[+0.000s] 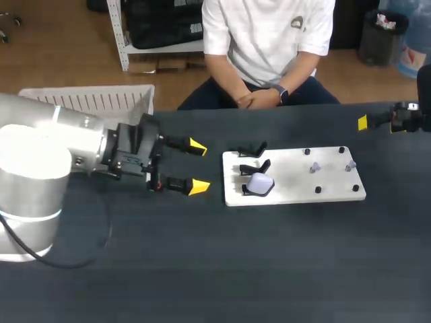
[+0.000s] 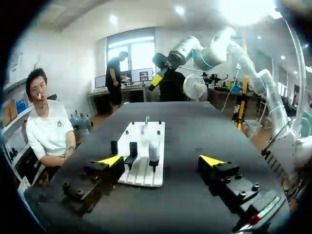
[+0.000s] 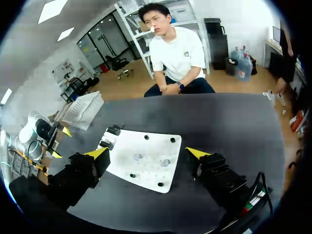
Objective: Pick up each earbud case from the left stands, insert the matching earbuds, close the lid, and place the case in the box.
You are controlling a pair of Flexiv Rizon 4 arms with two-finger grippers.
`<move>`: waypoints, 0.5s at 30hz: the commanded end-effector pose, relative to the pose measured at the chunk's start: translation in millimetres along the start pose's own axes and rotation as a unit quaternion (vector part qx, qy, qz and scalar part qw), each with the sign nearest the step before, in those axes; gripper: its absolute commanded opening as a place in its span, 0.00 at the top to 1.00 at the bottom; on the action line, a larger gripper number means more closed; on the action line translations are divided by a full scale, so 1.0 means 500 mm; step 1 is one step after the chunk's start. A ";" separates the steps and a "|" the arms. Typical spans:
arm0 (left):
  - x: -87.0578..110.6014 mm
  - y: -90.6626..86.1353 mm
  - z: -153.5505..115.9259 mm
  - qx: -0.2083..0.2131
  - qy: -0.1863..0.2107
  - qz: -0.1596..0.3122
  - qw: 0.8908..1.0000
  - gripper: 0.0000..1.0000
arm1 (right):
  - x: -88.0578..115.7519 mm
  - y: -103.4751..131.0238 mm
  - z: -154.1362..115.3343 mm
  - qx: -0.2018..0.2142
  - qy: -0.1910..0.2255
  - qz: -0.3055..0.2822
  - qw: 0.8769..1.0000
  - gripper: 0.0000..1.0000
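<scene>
**Bench**: dark, flat surface carrying everything listed below.

**Board**: white plate right of the bench's middle. Black stands are on its left end, small pegs on its right half.

**Stands**: three, in a far-to-near row along the board's left edge. The two farther ones appear vacant.

**Earbud case**: one, pale, seated on the nearest stand. In the left wrist view the earbud case stands upright, taller than wide, so its long axis reads as vertical. Whether the lid is open cannot be told.

**Earbuds**: two small grey pieces on the board's right half, well apart from the case.

**Box**: white slatted bin at the far left, behind the left arm.

**Left claw**: fingers spread wide, holding nothing, tips pointing right at the board's left edge and just short of it.

**Right claw**: fingers likewise spread and empty. It sits at the far right edge of the bench, well apart from the case.

**Governing relation:** the case lies straight to the right of the left claw but roughly in line with its near finger, not with the gap between the fingers. In my judgement the left arm is much the nearer. It would need to shift toward the near side before advancing, so that the fingers straddle the upright case.
</scene>
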State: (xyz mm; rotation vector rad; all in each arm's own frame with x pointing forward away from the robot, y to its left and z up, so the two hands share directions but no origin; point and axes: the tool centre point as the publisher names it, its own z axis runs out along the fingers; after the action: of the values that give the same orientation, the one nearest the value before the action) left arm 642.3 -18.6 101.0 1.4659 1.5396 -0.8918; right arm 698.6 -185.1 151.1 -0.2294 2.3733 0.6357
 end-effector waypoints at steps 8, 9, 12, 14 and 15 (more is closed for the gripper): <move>0.012 0.007 0.120 0.012 0.011 -0.020 1.000 0.00 | -0.001 -0.002 0.001 -0.002 0.000 0.000 1.000 0.00; 0.015 0.007 0.128 0.013 0.013 -0.021 1.000 0.00 | -0.001 -0.002 0.001 -0.002 0.000 0.000 1.000 0.00; 0.025 0.008 0.149 0.016 0.019 -0.031 0.999 0.00 | -0.001 -0.002 0.001 -0.002 0.000 0.000 1.000 0.00; 0.032 0.013 0.161 0.015 0.019 -0.036 0.999 0.00 | -0.001 -0.002 0.001 -0.002 0.000 0.000 1.000 0.00; 0.034 0.015 0.165 0.014 0.018 -0.040 0.999 0.00 | -0.001 -0.002 0.001 -0.002 0.000 0.000 1.000 0.00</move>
State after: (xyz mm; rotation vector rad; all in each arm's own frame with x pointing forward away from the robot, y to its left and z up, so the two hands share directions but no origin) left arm 646.7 -70.6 60.0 1.4492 1.6204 -0.9347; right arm 698.6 -185.1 151.1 -0.2295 2.3732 0.6357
